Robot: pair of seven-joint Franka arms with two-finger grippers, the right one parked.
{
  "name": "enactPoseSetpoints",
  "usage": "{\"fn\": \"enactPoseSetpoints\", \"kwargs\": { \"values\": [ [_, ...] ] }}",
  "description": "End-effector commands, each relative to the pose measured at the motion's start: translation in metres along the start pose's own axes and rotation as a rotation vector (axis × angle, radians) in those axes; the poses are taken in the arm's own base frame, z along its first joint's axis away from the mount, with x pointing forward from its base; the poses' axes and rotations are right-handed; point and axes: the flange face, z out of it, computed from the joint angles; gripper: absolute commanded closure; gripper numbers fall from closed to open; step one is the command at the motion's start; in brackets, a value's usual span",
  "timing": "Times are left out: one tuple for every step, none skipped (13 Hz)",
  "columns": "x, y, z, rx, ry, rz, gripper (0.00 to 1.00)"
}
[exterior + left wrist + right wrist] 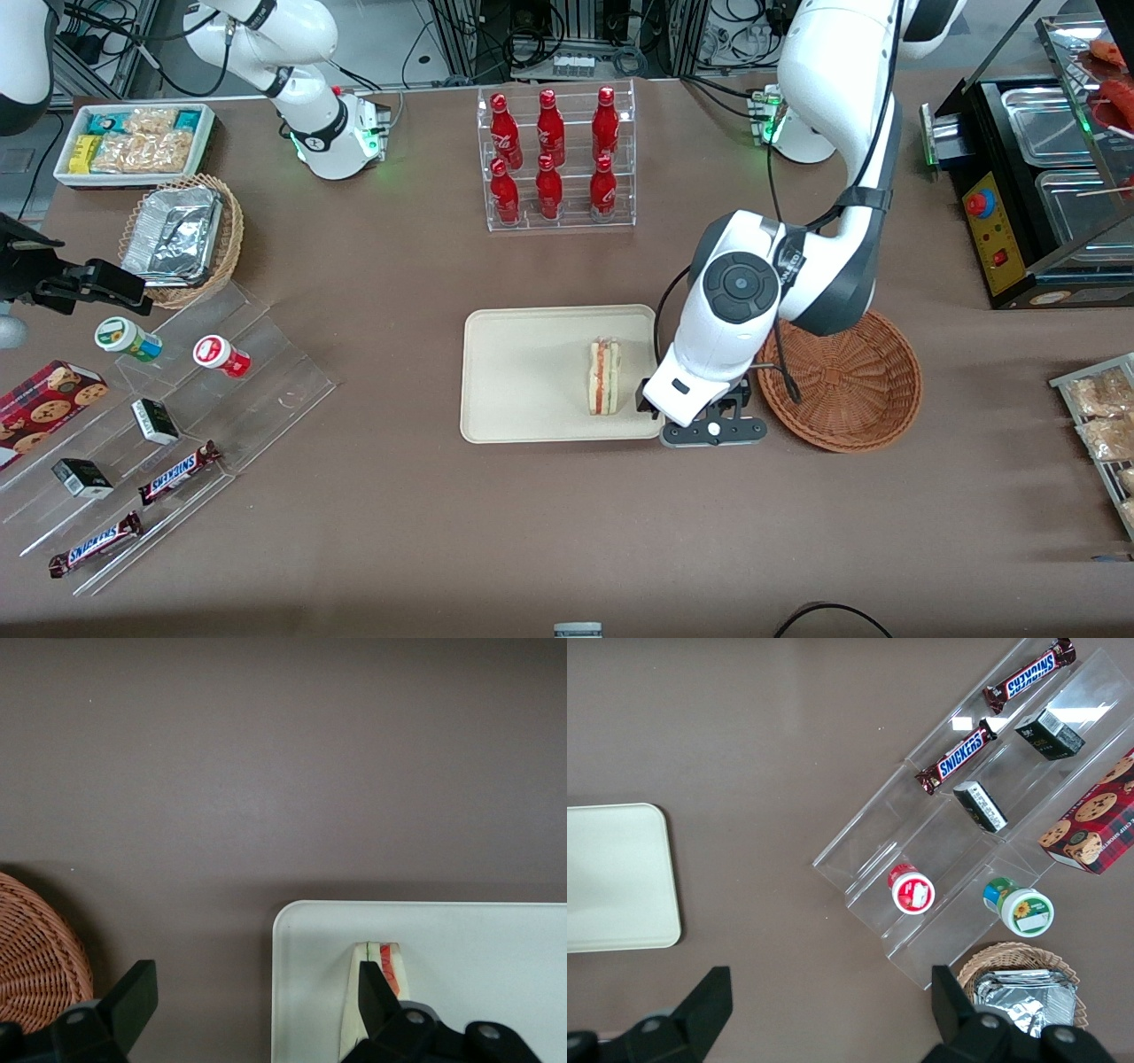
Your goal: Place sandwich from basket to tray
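The sandwich (604,377) lies on the cream tray (523,354), near the tray's edge that faces the basket, with its red and green filling showing. The reddish-brown wicker basket (850,385) stands beside the tray toward the working arm's end and holds nothing. My left gripper (700,415) hovers over that tray edge, between sandwich and basket. In the left wrist view the gripper (255,979) is open and holds nothing. One finger is over the sandwich (391,955) on the tray (469,948), and the other finger is near the basket (35,966).
A clear rack of red bottles (555,159) stands farther from the front camera than the tray. Toward the parked arm's end are a clear stepped stand with snacks (168,425), a tan basket of foil containers (182,235) and a white bin (133,142). A black appliance (1036,177) stands at the working arm's end.
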Motion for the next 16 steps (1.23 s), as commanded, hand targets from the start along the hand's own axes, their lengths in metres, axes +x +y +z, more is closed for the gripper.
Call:
{"fn": "enactPoseSetpoints", "kwargs": {
  "values": [
    [-0.005, -0.005, -0.020, -0.011, -0.020, 0.009, 0.00],
    [-0.005, -0.007, -0.029, -0.017, -0.018, 0.007, 0.00],
    [0.013, -0.042, -0.032, -0.018, -0.021, -0.044, 0.00],
    [0.013, -0.046, -0.043, -0.049, -0.050, -0.027, 0.00],
    [0.017, -0.062, -0.050, -0.057, -0.066, -0.011, 0.00],
    [0.022, -0.080, -0.063, -0.059, -0.074, -0.002, 0.00],
    [0.023, -0.093, -0.073, -0.060, -0.087, -0.001, 0.00],
    [0.025, -0.112, -0.087, -0.064, -0.097, -0.003, 0.00],
    [0.025, -0.132, -0.106, -0.070, -0.109, 0.028, 0.00],
    [0.025, -0.151, -0.117, -0.068, -0.125, 0.044, 0.00],
    [0.023, -0.165, -0.130, -0.063, -0.141, 0.052, 0.00],
    [0.021, -0.182, -0.143, -0.053, -0.146, 0.036, 0.00],
    [0.016, -0.194, -0.159, -0.027, -0.147, 0.029, 0.00],
    [0.009, -0.207, -0.173, -0.007, -0.166, 0.019, 0.00],
    [0.003, -0.218, -0.186, -0.004, -0.178, 0.008, 0.00],
    [-0.004, -0.228, -0.203, -0.002, -0.181, -0.003, 0.00]
  ]
}}
